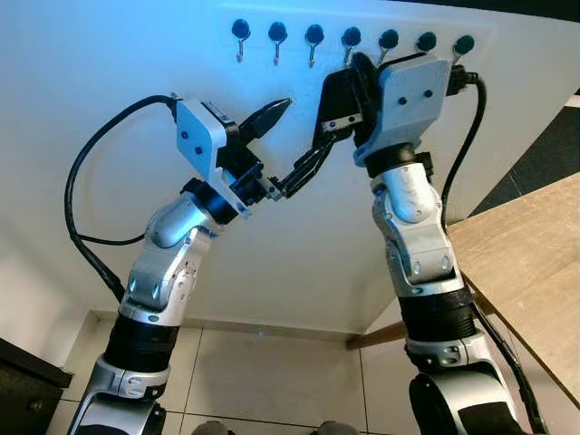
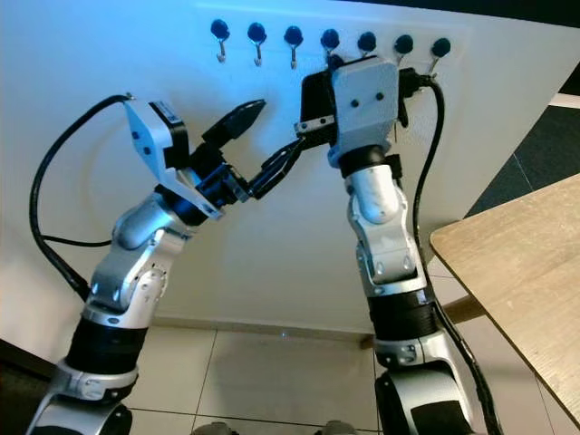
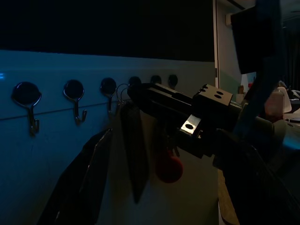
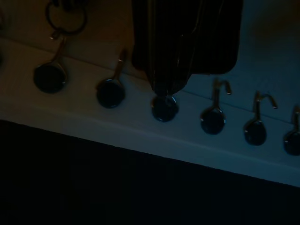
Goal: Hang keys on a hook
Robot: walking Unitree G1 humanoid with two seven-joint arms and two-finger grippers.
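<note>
- Two black fingers of the left gripper stand wide apart below the row of hooks: the upper finger points up toward the rail, and the lower one reaches toward the right arm, its tip close to the right gripper.
- Nothing is held between the left gripper's fingers.
- Up against the wall just under the row of hooks, the right gripper is mostly hidden behind its own wrist block in the head views; its fingers point up at the hooks, and I cannot tell whether the pair is spread or closed.
- In the left wrist view, a key ring is at the right gripper's fingertips, up by one of the hooks in the row, with the keys dangling below it as a long dark shape and a round red fob beside them; the picture is dim.
- In the right wrist view, a ring hangs by the hooks there too, off to one side of that gripper's dark finger.
- Seven round black hooks sit in a line along the top of the white wall panel.
- Below and to the right of the hooks, a wooden table juts in beside the right arm.
- Under the hooks, at the foot of the wall, lies a pale tiled floor.
</note>
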